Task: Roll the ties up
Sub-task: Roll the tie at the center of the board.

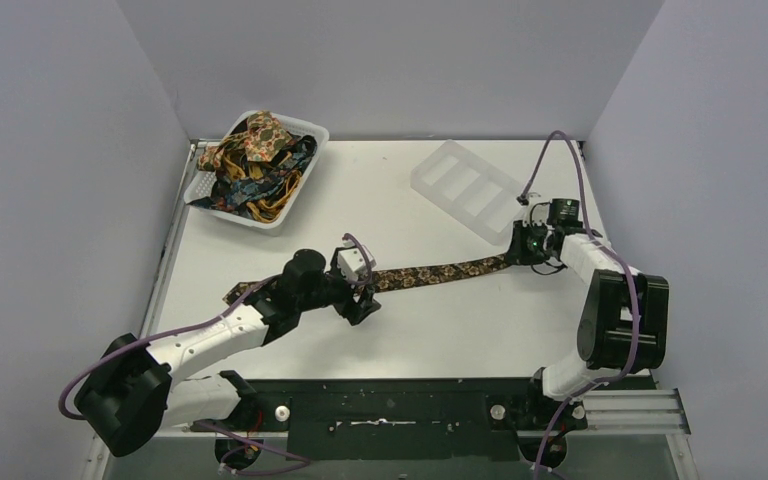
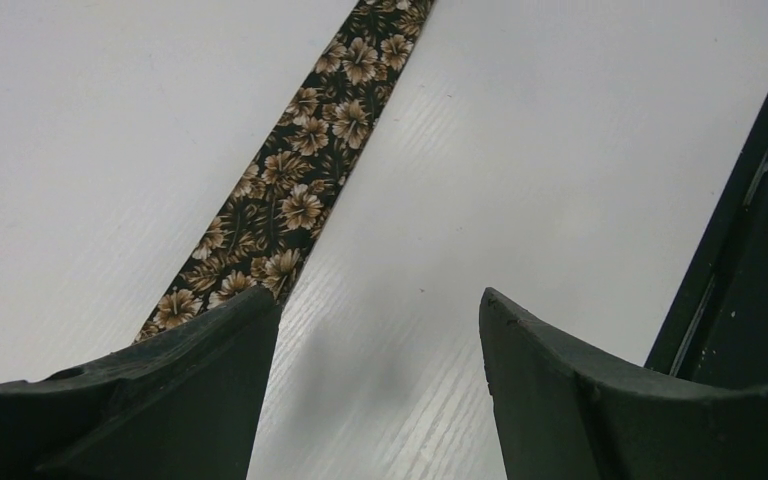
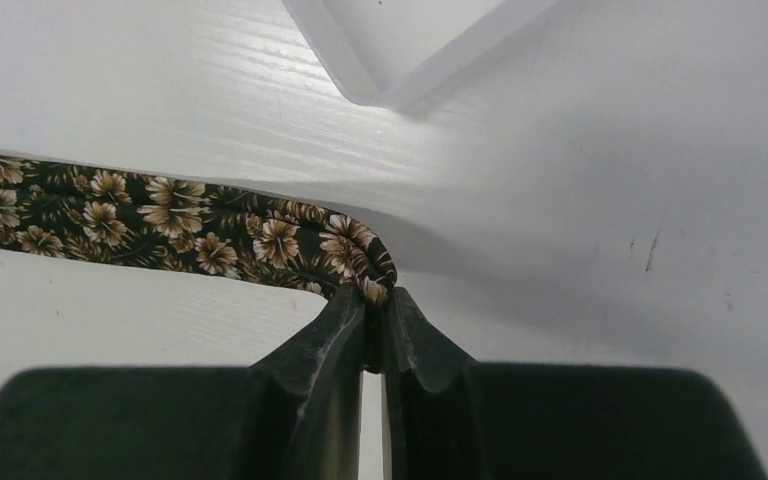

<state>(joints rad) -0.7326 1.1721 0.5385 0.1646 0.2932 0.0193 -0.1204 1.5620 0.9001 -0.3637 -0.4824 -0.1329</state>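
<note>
A dark brown floral tie [image 1: 440,272] lies stretched flat across the middle of the table. My right gripper [image 1: 516,252] is shut on its right end; the right wrist view shows the fabric [image 3: 210,235] pinched between the fingertips [image 3: 345,310]. My left gripper [image 1: 358,297] is open, low over the tie's middle; in the left wrist view the tie [image 2: 290,190] runs under the left finger [image 2: 210,350] and bare table shows between the jaws. The tie's left end [image 1: 235,293] is partly hidden by the left arm. Several more ties [image 1: 255,160] are piled in the white basket.
The white basket [image 1: 312,132] stands at the back left. A clear plastic compartment tray [image 1: 465,188] lies at the back right, close to my right gripper; its corner shows in the right wrist view [image 3: 400,60]. The table's dark front rail [image 2: 750,220] runs beside my left gripper.
</note>
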